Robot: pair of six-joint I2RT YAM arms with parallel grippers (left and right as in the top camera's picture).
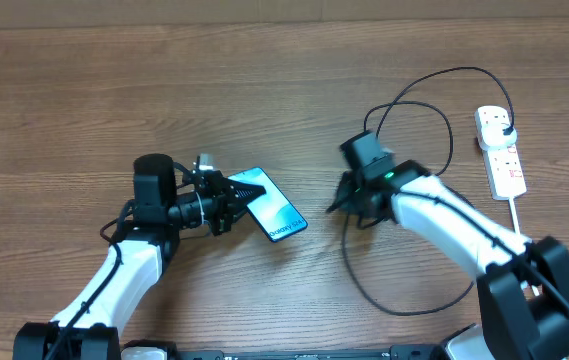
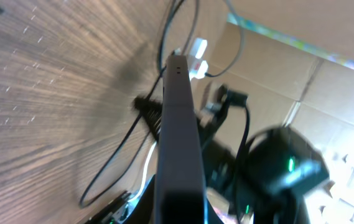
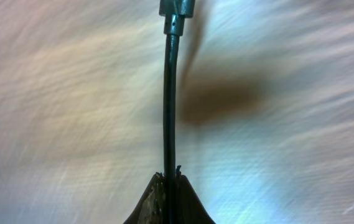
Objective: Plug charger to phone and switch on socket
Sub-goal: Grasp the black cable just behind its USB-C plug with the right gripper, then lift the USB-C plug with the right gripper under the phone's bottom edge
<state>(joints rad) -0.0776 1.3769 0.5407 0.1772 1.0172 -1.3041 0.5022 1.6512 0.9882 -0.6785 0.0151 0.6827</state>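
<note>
Wooden worktop (image 1: 84, 100): your left fingers (image 1: 232, 188) are pinching the phone (image 1: 279, 215) near centre; at its three o'clock, your right fingers (image 3: 155, 199) are clamping the charger (image 3: 171, 93); the socket (image 1: 501, 150) is lying at two o'clock.

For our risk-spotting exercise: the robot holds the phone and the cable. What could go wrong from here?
The connector sticks well beyond the right pincer on thin cable, so it may flex aside on contact.
The left pincer grips the phone by one end; a push could twist it.
</note>
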